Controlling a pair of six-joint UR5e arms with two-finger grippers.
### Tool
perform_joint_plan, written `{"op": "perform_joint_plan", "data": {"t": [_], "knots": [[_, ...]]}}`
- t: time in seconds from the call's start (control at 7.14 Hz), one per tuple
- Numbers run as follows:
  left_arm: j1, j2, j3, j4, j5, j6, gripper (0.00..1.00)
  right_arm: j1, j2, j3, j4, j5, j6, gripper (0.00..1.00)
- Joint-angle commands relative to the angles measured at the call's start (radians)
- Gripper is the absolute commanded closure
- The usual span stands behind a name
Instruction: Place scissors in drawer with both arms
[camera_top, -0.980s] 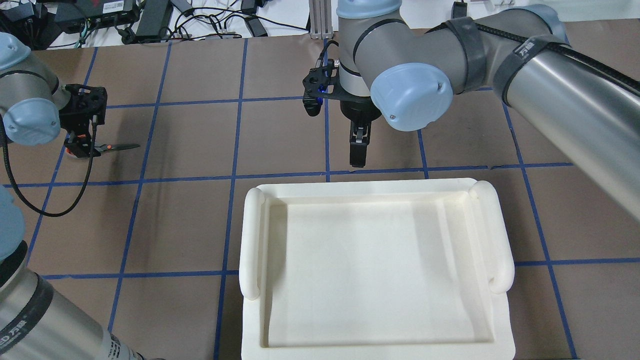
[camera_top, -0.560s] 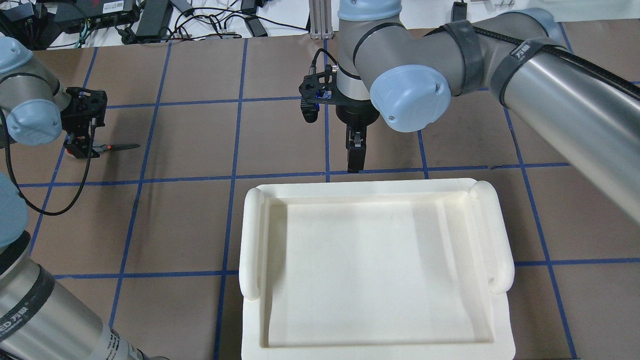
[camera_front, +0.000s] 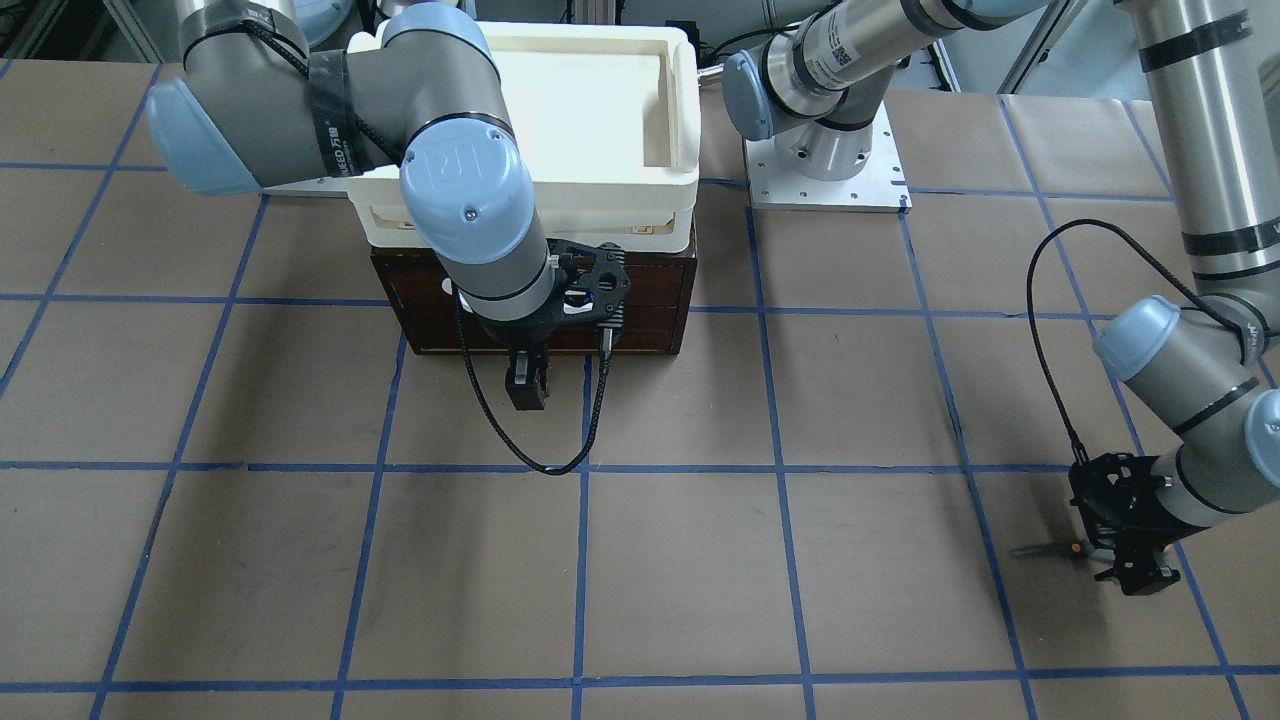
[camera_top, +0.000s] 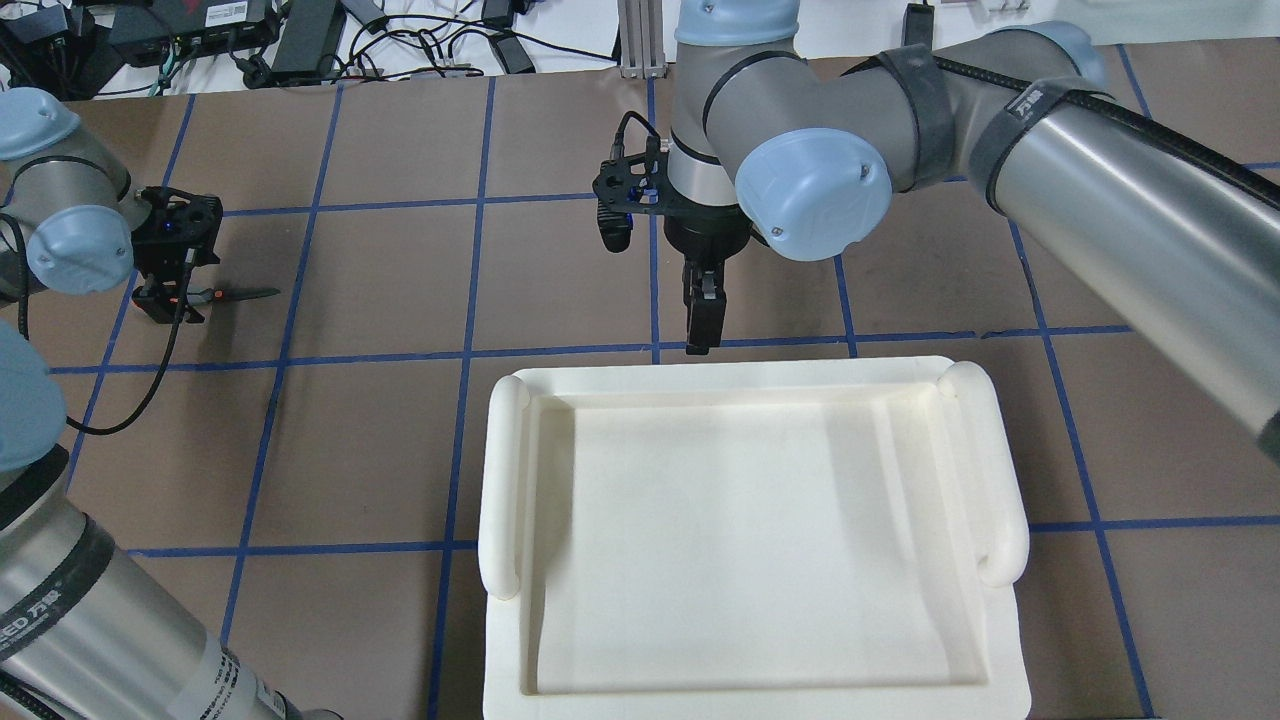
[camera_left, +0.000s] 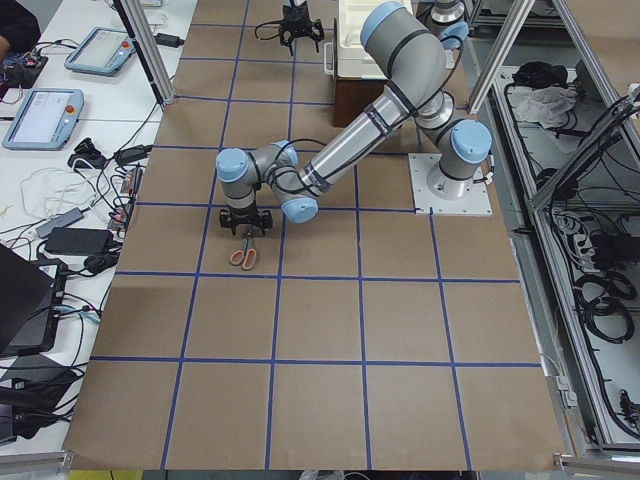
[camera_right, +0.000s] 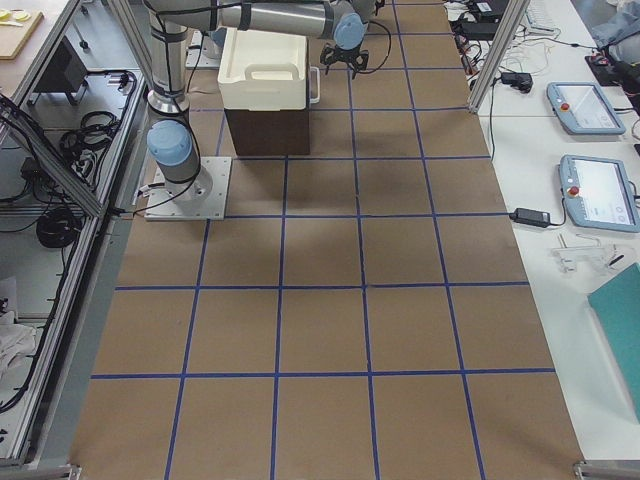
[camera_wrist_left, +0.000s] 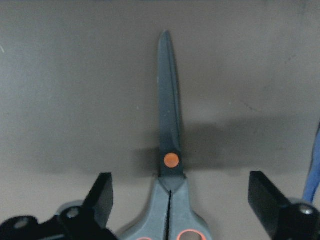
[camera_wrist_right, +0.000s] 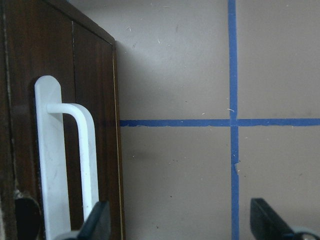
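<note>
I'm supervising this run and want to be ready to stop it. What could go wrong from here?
The scissors lie flat on the table, with the open left hand straddling their handles; closing may skid them or tilt the blades.
The white handle of the drawer sits by one finger of the open right hand, not centred between the two; closing may miss it or knock it.
</note>
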Motion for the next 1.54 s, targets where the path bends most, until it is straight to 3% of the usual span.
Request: {"op": "perform_joint_plan", "data": {"t": [0.0,0.42,0.7,0.84,0.98,1.12,1.4], "knots": [[0.017,-0.014,0.003,0.001,-0.002,0.028,0.04,-0.004,0.015,-0.01,0.074,-0.001,-0.011,0.0],[0.018,-0.026,0.004,0.006,-0.004,0.045,0.07,-0.004,0.012,0.001,0.14,-0.015,-0.015,0.0],[0.018,-0.027,0.004,0.006,-0.002,0.05,0.17,-0.001,0.013,0.009,0.137,-0.015,-0.032,0.0],[0.018,-0.028,0.006,0.006,-0.004,0.105,0.33,-0.001,0.013,0.013,0.125,-0.015,-0.034,0.0],[0.018,-0.027,0.006,0.017,-0.004,0.113,0.79,-0.001,0.015,0.015,0.128,-0.017,-0.031,0.0],[0.018,-0.028,0.006,0.046,-0.001,0.117,1.0,-0.001,0.015,0.022,0.125,-0.015,-0.031,0.0],[0.017,-0.007,0.004,0.047,-0.005,0.118,1.0,-0.001,0.015,0.033,0.119,-0.014,-0.029,0.0]]}}
